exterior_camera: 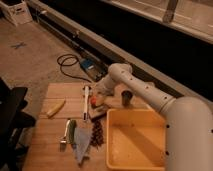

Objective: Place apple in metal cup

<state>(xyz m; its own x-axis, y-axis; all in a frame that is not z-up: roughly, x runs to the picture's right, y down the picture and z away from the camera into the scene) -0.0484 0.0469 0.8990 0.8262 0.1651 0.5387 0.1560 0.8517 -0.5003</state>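
Note:
The apple (93,101) is a small orange-red fruit on the wooden table (50,145), near its back middle. My gripper (98,98) reaches down from the white arm (150,95) and sits right at the apple, touching or nearly touching its right side. The metal cup (127,97) is a small dark cylinder standing upright on the table, to the right of the gripper and apart from it. The arm's forearm passes just behind and above the cup.
A large yellow bin (135,142) fills the table's front right. A long yellow banana-like item (56,107) lies at the left. A white utensil (86,102), a green-handled tool (70,132), a dark object (96,132) and a grey cloth (82,146) lie mid-table. A dark chair (12,117) stands left.

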